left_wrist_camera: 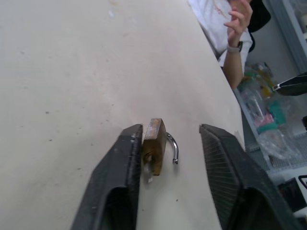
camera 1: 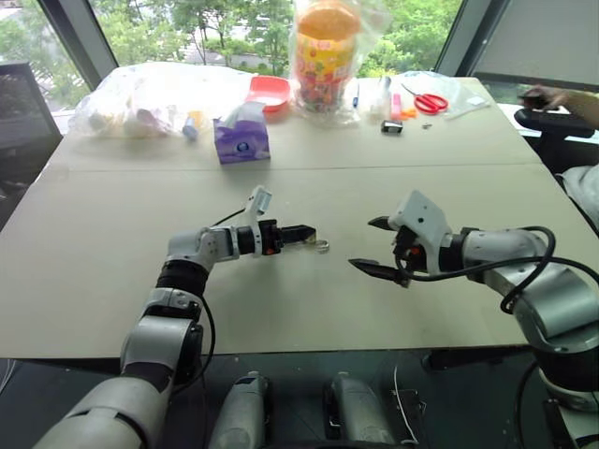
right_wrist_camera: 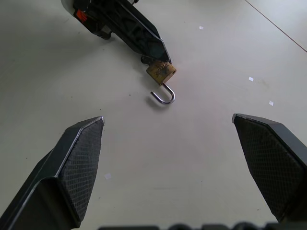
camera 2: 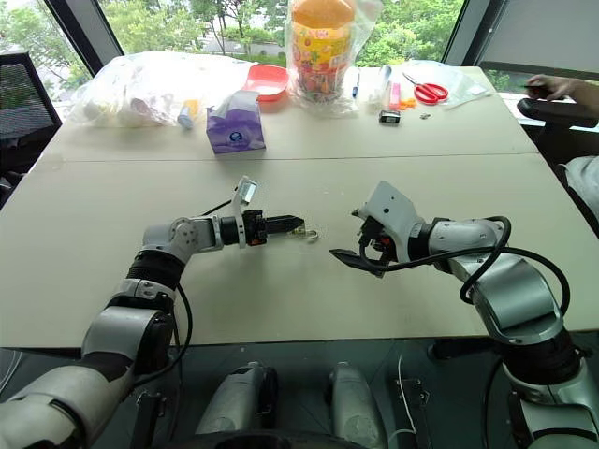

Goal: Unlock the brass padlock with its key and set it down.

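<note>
We see bright daylight from the windows (camera 1: 234, 28) behind the table (camera 1: 309, 187), soft shadows, sharp frames.

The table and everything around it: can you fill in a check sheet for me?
Surface: pale table, bare around the arms.
Job's things: brass padlock lies on the table, silver shackle swung open. Key: too small to tell apart.
Clutter: along the far edge, purple tissue box, red bowl, bagged orange jar, red scissors, clear bags.
Claws: left claw open, one finger against the padlock; right claw open, holds nothing.
Cables: black cable loops over the right arm.
Surroundings: windows with trees behind; a person's hand beside the table.
</note>
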Motion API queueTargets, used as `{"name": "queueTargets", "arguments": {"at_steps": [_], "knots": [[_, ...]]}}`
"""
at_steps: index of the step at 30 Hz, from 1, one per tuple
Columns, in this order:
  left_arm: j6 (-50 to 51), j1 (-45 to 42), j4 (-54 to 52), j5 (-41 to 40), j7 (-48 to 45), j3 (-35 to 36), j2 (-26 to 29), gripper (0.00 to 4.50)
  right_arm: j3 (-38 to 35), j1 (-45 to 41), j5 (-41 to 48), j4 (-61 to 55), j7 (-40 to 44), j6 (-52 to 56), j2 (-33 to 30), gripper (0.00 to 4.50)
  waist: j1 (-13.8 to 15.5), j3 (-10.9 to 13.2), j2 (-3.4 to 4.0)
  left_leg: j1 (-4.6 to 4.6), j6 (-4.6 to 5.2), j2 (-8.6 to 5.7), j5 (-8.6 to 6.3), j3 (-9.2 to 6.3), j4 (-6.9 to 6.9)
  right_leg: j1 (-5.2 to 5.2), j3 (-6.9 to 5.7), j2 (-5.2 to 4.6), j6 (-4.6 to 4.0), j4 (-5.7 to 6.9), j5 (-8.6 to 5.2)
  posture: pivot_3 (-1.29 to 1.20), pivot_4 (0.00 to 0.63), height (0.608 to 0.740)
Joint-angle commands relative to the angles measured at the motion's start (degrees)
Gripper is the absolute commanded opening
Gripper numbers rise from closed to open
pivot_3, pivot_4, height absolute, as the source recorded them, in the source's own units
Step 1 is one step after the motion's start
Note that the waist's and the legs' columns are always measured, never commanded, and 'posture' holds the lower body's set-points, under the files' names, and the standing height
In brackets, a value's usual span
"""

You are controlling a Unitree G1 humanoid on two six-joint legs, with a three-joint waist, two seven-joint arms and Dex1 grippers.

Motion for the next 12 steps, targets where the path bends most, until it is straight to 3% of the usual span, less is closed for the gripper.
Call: {"name": "queueTargets", "arguments": {"at_steps": [1, 4, 8, 12], "knots": [[-6.0, -0.3, -2.1, 5.2, 2.1, -1.8, 2.7, 2.98, -0.2, -0.4, 0.3, -1.8, -0.8, -0.4, -0.9, 4.5, 0.0, 0.0, 0.0, 0.02, 0.0, 0.0, 0.0, 0.0, 0.0, 0.02, 0.0, -0.01, 0.0, -0.01, 0.0, 0.0, 0.15, 0.74], [-11.5, 3.3, -10.6, 9.3, 2.1, -3.4, 8.4, 2.98, -1.2, 1.0, 0.4, -2.0, -1.1, -0.7, -1.7, 4.5, -0.7, 0.0, 0.0, 0.13, 0.0, 0.03, 0.0, 0.0, 0.0, 0.1, 0.02, -0.06, 0.0, 0.0, 0.0, 0.0, 0.15, 0.74], [-10.7, 11.3, -27.0, 7.0, 2.8, 0.2, 14.8, 2.98, -2.4, 2.7, 0.0, -0.2, -3.1, -2.4, -0.7, 4.5, -0.5, 0.0, 0.01, 0.21, 0.0, 0.16, 0.0, -0.01, -0.18, 0.06, 0.05, -0.02, -0.09, -0.01, 0.02, 0.0, 0.15, 0.74], [-9.3, 18.9, -39.8, 4.3, 6.1, 4.3, 16.3, 2.98, -4.1, 2.7, -1.9, 4.3, -9.4, -5.4, 4.1, 4.5, 0.1, 0.0, 0.0, 0.19, -0.02, 0.13, 0.01, -0.03, -0.12, 0.21, 0.01, -0.18, -0.08, -0.17, 0.02, 0.0, 0.15, 0.74]]}}
